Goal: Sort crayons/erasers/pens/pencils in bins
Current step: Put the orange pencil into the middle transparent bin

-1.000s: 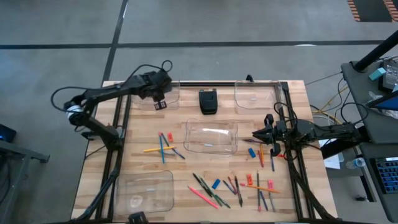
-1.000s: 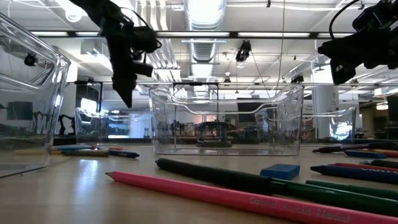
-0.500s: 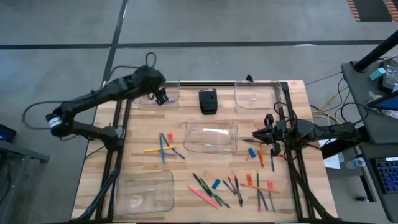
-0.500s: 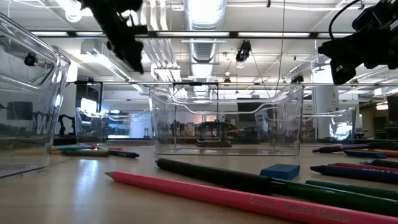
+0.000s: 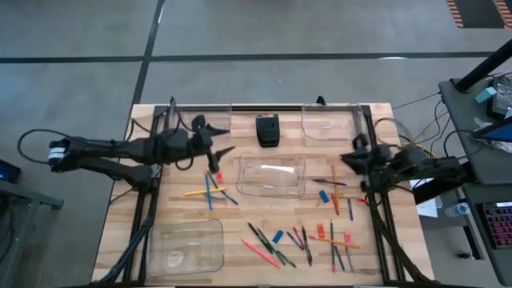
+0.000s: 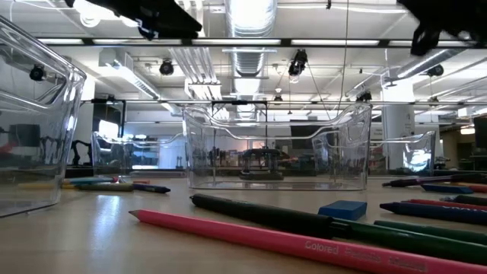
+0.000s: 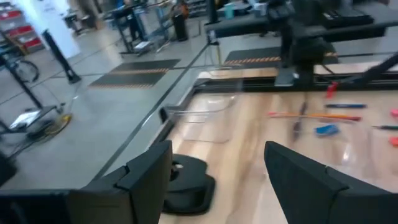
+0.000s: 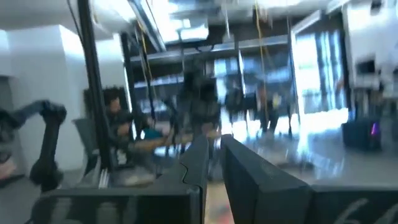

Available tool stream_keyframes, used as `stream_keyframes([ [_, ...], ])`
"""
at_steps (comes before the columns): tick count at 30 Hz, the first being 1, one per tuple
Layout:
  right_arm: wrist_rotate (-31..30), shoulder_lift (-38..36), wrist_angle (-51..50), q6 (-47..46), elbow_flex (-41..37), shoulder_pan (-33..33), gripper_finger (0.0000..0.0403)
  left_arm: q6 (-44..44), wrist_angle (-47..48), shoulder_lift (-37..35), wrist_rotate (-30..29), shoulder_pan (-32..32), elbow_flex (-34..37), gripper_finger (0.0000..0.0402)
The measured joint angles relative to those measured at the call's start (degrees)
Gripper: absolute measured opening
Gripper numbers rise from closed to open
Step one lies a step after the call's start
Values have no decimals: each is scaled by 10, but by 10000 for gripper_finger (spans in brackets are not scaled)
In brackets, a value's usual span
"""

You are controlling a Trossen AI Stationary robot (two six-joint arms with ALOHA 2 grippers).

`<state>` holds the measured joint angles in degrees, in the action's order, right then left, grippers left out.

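My left gripper point(image 5: 222, 154) point(image 7: 217, 149) hangs open and empty above the table's left half, between the far-left bin point(image 5: 205, 122) and a small heap of pencils point(image 5: 210, 189) with a red eraser point(image 5: 218, 175). My right gripper point(image 5: 352, 157) point(image 8: 214, 143) is shut, raised over the table's right side beside the middle bin point(image 5: 272, 177). More pencils, pens and crayons point(image 5: 276, 244) lie flat along the near side with a blue eraser point(image 5: 278, 237) point(image 6: 342, 209). In the low view a pink pencil point(image 6: 304, 245) and a dark stick point(image 6: 259, 215) lie in front.
A small black box point(image 5: 267, 130) stands at the far edge between the far-left bin and the far-right bin point(image 5: 328, 122). Another bin point(image 5: 186, 245) sits near left. More sticks, red erasers point(image 5: 321, 231) and a blue eraser point(image 5: 324, 195) lie at the right. Dark frame rails point(image 5: 148, 200) flank the table.
My left gripper has left the spot above the far-left bin, swung toward the near edge and tipped from pointing down to nearly level, reaching toward the table's middle. My right gripper has risen and drawn slightly toward the far right, leaving the low view's top.
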<state>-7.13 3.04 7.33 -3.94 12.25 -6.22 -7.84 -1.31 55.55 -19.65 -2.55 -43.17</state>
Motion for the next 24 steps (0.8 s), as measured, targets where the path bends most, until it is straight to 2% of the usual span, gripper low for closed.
stream_keyframes([
  [3,-7,36,-66,31,61,0,36,0,-14,7,-11,22,14,242],
  [7,-4,95,-135,19,119,0,36,27,-19,6,-23,33,11,242],
  [11,-4,153,-114,-4,143,0,36,39,-16,0,-22,44,11,242],
  [16,-4,216,-79,29,181,0,36,60,4,-8,-21,54,11,242],
  [19,-4,252,-77,39,204,0,36,90,3,-16,-18,62,11,242],
  [24,-4,297,-84,33,217,-1,36,89,5,-27,-17,68,13,242],
])
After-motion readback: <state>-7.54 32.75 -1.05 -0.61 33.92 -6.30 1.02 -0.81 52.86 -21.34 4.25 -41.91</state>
